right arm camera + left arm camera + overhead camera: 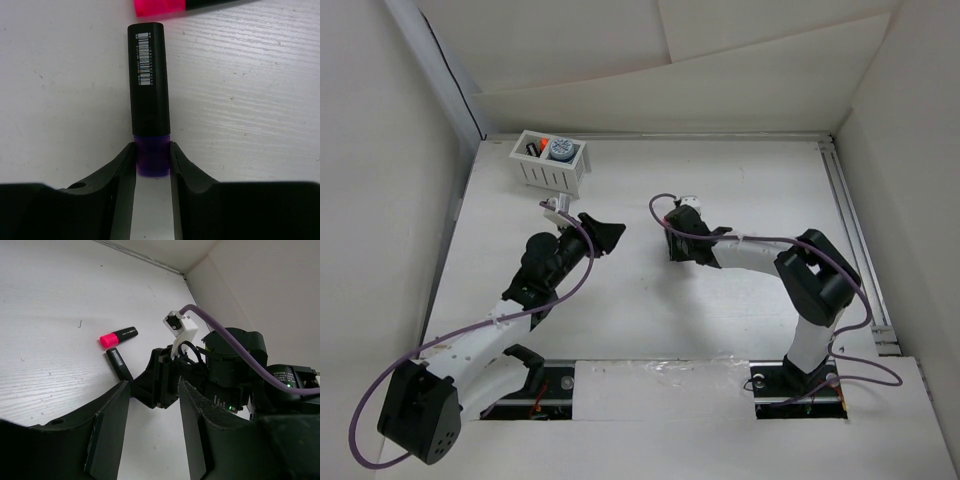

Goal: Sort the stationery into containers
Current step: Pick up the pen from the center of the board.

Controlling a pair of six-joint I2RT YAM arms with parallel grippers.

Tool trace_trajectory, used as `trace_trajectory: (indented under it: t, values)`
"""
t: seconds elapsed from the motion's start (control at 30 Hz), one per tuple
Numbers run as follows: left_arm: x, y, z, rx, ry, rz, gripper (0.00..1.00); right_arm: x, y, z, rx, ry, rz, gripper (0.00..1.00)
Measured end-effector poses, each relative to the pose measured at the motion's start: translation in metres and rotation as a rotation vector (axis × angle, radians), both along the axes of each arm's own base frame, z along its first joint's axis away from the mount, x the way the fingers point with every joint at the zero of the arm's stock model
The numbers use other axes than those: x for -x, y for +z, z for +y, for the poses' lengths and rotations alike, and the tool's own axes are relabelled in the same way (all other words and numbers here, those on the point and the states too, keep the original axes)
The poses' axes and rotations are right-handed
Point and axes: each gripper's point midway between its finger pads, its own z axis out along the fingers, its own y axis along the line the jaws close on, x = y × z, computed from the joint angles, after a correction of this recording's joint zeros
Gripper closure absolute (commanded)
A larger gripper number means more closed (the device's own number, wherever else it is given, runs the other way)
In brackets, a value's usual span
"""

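Fingers [118, 175] of the right gripper [151, 159] press on both sides of the violet-blue end of a black marker [149, 90]. The marker lies flat on the table [250, 100], its far end just beside a pink-ended marker [160, 6]. It looks light, stiff and smooth, so a hold nearer the middle would probably twist less than this end hold. The left gripper [154, 395] hangs nearby, spread and empty. The table is white with fine grain. The basket [550, 176] stands well apart at the far left corner, between white walls [380, 150].
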Motion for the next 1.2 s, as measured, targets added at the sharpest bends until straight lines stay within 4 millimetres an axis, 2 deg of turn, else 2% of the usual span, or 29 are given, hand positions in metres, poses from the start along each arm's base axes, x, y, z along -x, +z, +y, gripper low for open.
trace_trajectory:
  t: [0.2,0.27,0.47,0.57,0.7,0.83,0.97,1.07,1.1,1.2]
  values:
    - [-0.002,-0.009,0.0,-0.013,0.006,0.024,0.59,0.004,0.002,0.0,-0.005,0.006,-0.005,0.82]
    - [-0.003,-0.011,0.0,-0.017,0.007,0.03,0.59,0.01,0.011,-0.001,-0.016,0.015,-0.014,0.82]
    - [-0.006,-0.025,-0.004,-0.035,-0.003,0.068,0.56,0.02,0.069,0.01,-0.127,0.063,-0.11,0.84]
    - [-0.007,-0.043,-0.011,-0.057,-0.036,0.12,0.48,0.023,0.087,0.017,-0.175,0.089,-0.139,0.84]
    - [-0.009,-0.066,-0.027,-0.075,-0.114,0.195,0.43,0.031,0.088,0.028,-0.197,0.13,-0.123,0.85]
    - [-0.006,-0.079,-0.037,-0.069,-0.17,0.239,0.42,0.044,0.09,0.046,-0.214,0.188,-0.111,0.85]
    - [-0.007,-0.075,-0.04,-0.057,-0.182,0.227,0.42,0.058,0.099,0.069,-0.247,0.259,-0.107,0.87]
    - [-0.008,-0.073,-0.04,-0.051,-0.178,0.218,0.48,0.068,0.103,0.081,-0.268,0.303,-0.102,0.87]
    - [-0.008,-0.072,-0.04,-0.048,-0.177,0.217,0.52,0.072,0.104,0.085,-0.274,0.316,-0.1,0.87]
    - [-0.01,-0.073,-0.038,-0.047,-0.161,0.22,0.55,0.079,0.105,0.091,-0.28,0.341,-0.096,0.87]
